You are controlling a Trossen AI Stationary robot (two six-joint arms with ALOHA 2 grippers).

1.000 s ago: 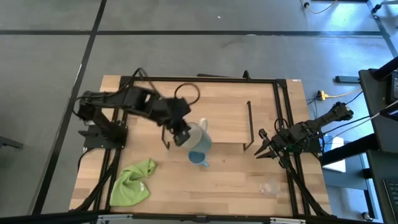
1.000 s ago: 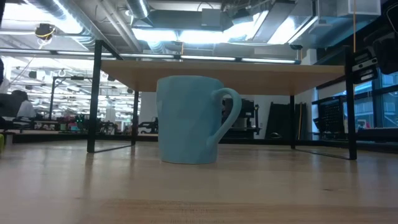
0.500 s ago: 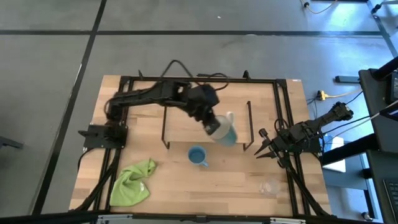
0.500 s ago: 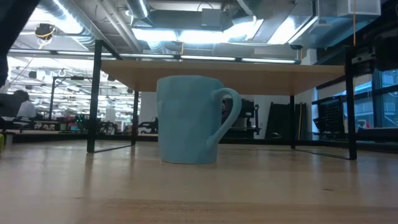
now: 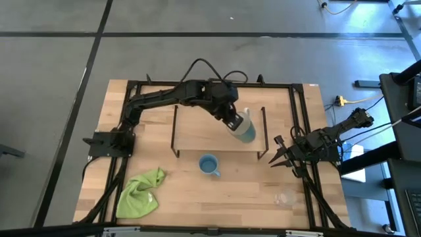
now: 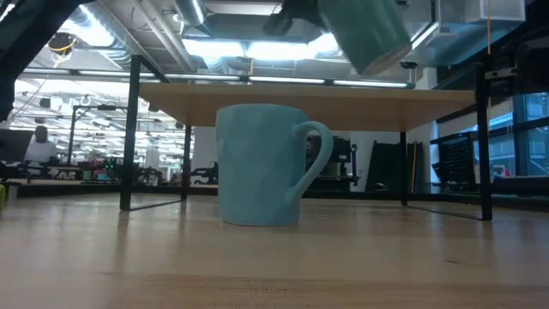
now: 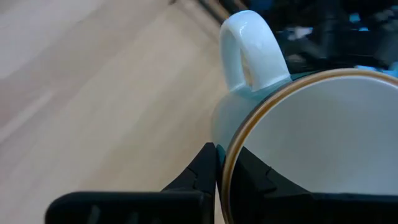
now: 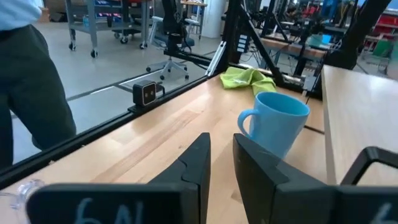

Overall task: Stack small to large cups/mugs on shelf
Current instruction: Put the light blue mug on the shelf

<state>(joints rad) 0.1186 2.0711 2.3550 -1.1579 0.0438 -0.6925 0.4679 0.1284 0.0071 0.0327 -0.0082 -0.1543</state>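
Carried over from just above the blue mug a second ago, the cream-white mug [image 5: 243, 127] now hangs over the right-hand part of the shelf [image 5: 197, 128], and the left arm has stretched across the board to bring it there. The left gripper [image 5: 233, 122] is clamped on the mug's rim, one finger inside and one outside the wall, as the left wrist view shows, with the white handle [image 7: 250, 51] sticking out beyond the fingers [image 7: 202, 171]. The mug is tilted in the grip; in the low view it hangs well above the shelf board, its base pointing down and to the right, not touching the wood. The light-blue mug [image 5: 209, 164] stands upright on the table, below and nearer the front edge than the left gripper, just in front of the shelf, its handle turned toward the right arm's side. The right gripper [image 5: 279, 158] waits beside the shelf's right end, its fingers [image 8: 196, 162] a narrow gap apart and holding nothing, the light-blue mug straight ahead of them. The small clear glass cup [image 5: 285, 197] sits near the right front corner of the table, close to the right gripper. A green cloth [image 5: 140, 191] lies crumpled at the left front, far from both grippers.
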